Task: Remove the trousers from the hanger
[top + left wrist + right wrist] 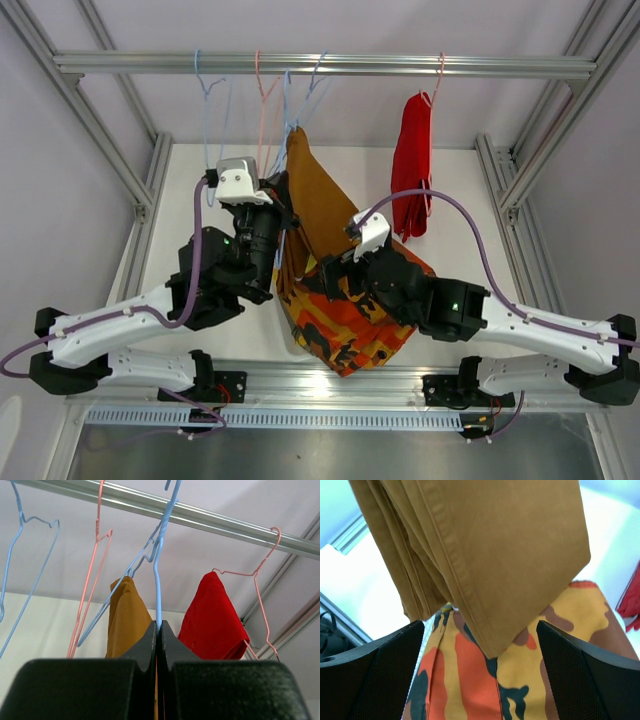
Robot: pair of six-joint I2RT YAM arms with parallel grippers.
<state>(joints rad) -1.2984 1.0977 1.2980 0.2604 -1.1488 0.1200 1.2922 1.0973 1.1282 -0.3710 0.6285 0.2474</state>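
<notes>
Left wrist view: left gripper point(159, 630) pressed together, pinching the wire of a blue hanger point(158, 580) held off the rail point(225, 522). Brown trousers point(127, 620) hang just beside it; red trousers point(212, 615) hang on a pink hanger point(260, 575). Right wrist view: right gripper point(480, 630) spread wide, fingers either side of the brown trousers' lower edge. Orange camouflage trousers point(470, 680) lie beneath.

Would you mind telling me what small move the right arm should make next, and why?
Probably close the right end effector on the brown trousers. Its wrist view shows their hanging end between its open jaws. The left end effector is shut on the blue hanger that seems to carry them, which should steady it for a pull.
</notes>
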